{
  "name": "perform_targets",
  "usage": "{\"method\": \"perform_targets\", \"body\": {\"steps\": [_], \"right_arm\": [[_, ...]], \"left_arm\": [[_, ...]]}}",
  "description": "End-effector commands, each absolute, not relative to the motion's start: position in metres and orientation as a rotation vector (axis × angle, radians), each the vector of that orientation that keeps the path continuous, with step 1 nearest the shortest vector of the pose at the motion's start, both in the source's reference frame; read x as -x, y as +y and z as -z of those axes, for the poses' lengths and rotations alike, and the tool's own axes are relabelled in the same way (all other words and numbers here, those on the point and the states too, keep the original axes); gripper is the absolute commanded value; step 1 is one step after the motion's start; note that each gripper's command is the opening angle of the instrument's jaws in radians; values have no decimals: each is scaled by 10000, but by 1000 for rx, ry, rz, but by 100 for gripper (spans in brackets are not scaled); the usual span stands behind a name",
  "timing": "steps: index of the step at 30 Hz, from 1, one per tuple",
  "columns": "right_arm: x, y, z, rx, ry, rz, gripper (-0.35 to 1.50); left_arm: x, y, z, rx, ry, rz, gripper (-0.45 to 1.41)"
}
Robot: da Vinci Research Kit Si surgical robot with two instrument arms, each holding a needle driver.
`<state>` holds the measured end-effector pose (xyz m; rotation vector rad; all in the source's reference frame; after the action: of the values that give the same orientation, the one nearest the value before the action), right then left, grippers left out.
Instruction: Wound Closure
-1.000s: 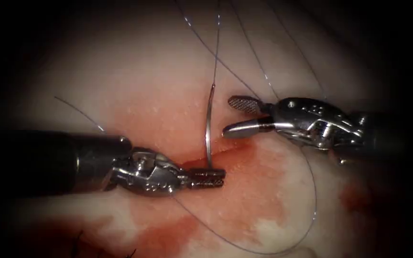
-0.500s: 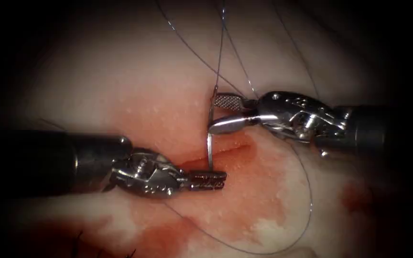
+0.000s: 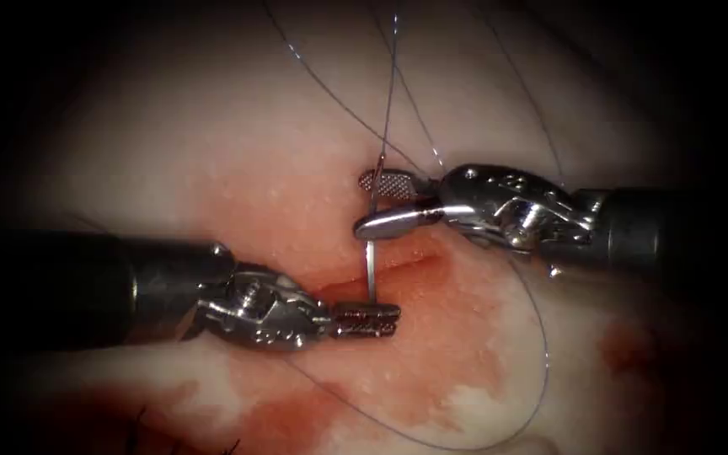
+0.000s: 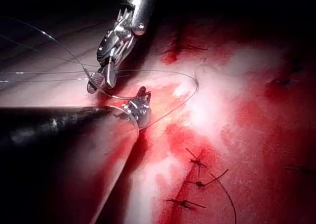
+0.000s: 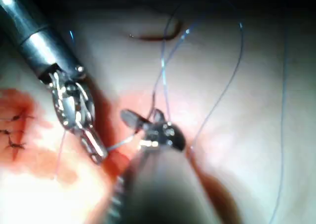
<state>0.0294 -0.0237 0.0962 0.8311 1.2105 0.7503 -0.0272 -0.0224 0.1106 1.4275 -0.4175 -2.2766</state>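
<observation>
Needle (image 3: 370,253) stands almost upright over the cut (image 3: 398,271), free of the tissue (image 3: 212,143). The left tool (image 3: 366,318) has its jaws closed on the lower end of the needle. The right tool (image 3: 374,205), coming from 3 o'clock, has its jaws still parted, one on each side of the upper part of the curve near the thread (image 3: 389,93) end, and I cannot see that they grip it. I judge this as a handover of the needle from left to right; the next move calls for a firm closing on the curve before the left lets go. Compared with one second ago, the right tool has moved toward 9 o'clock until its jaws straddle the needle, while the left tool has stayed in place. Thread loops at 5 o'clock on the tissue.
</observation>
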Motion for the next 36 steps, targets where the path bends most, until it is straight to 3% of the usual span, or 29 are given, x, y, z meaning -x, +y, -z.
{"method": "perform_targets", "body": {"steps": [1, 5, 12, 16, 19, 20, 26, 27, 29, 33, 36], "right_arm": [[-302, -236, -965, -831, 1216, -746, 7], [-302, -237, -965, -840, 1219, -736, -35], [-302, -235, -966, -849, 1235, -727, -35], [-300, -233, -968, -837, 1237, -729, -35], [-297, -229, -972, -765, 1268, -669, -35], [-296, -226, -974, -720, 1291, -626, -35], [-295, -220, -979, -567, 1369, -469, -35], [-296, -219, -979, -541, 1380, -443, -35], [-297, -218, -980, -499, 1405, -405, -35], [-303, -215, -982, -432, 1447, -356, -35], [-308, -214, -982, -389, 1476, -328, -35]], "left_arm": [[277, -224, -1112, -1428, -418, 2277, -45], [277, -224, -1109, -1429, -423, 2273, -45], [278, -224, -1107, -1437, -431, 2274, -45], [276, -216, -1102, -1533, -362, 2373, 69], [274, -214, -1095, -1581, -297, 2437, 116], [272, -214, -1090, -1584, -293, 2436, 119], [260, -218, -1083, -1602, -267, 2446, 113], [258, -218, -1083, -1611, -253, 2457, 104], [254, -219, -1084, -1634, -216, 2498, 61], [250, -228, -1092, -1675, -145, 2584, 30], [252, -236, -1101, -1662, -115, 2625, 25]]}}
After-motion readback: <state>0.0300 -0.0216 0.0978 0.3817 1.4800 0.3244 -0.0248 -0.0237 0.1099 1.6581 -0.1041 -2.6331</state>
